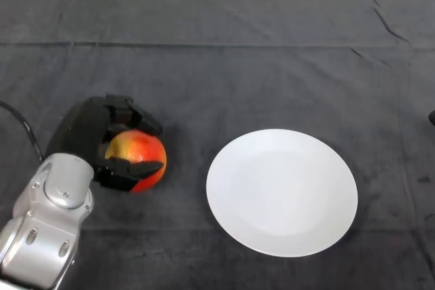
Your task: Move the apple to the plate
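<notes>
A red and yellow apple (139, 155) sits at the left of the dark cloth. My left hand (85, 134) is curled round it, with the fingers (136, 119) over its far side and the thumb (132, 166) across its near side. I cannot tell whether the apple rests on the cloth or is just off it. A white round plate (282, 191) lies flat to the right of the apple, a short gap away, with nothing on it.
The silver-grey forearm (47, 225) comes in from the lower left corner. The dark cloth (224, 66) covers the whole table, with creases at the far right. A small dark object (431, 117) shows at the right edge.
</notes>
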Robot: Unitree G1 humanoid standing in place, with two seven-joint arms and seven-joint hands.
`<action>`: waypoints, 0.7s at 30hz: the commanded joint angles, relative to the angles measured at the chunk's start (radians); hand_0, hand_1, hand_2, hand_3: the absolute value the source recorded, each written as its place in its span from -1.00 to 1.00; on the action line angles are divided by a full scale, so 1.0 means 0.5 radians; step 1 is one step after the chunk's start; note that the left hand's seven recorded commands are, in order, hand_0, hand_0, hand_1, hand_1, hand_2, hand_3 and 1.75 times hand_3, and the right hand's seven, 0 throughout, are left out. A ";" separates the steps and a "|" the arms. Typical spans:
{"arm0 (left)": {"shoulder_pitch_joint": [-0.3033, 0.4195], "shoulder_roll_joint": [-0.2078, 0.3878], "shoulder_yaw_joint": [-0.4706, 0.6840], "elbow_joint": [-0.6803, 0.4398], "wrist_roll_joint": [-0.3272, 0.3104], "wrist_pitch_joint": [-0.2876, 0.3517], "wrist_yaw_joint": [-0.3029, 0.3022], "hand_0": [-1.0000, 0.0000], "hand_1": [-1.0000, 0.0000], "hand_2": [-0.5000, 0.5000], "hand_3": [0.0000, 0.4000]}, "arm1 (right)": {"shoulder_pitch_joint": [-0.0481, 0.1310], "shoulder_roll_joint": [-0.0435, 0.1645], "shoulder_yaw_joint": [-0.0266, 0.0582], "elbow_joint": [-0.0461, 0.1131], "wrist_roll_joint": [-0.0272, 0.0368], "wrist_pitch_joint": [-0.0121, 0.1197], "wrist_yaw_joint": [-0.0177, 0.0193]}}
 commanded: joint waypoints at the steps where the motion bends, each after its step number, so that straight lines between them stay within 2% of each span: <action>1: -0.111 0.001 -0.064 -0.109 0.076 0.042 0.035 -1.00 -1.00 0.00 1.00 | -0.053 -0.087 -0.037 -0.006 -0.004 0.024 -0.0142; 6: -0.187 -0.078 -0.154 -0.181 0.152 0.077 0.115 -1.00 -1.00 0.00 1.00 | -0.054 -0.088 -0.037 -0.004 -0.004 0.024 -0.0132; 11: -0.247 -0.182 -0.278 -0.137 0.197 0.015 0.225 -1.00 -1.00 0.00 1.00 | -0.055 -0.089 -0.036 -0.002 -0.004 0.025 -0.0121; 21: -0.360 -0.312 -0.507 0.048 0.123 -0.148 0.362 -1.00 -1.00 0.00 1.00 | -0.056 -0.090 -0.036 0.000 -0.004 0.025 -0.0107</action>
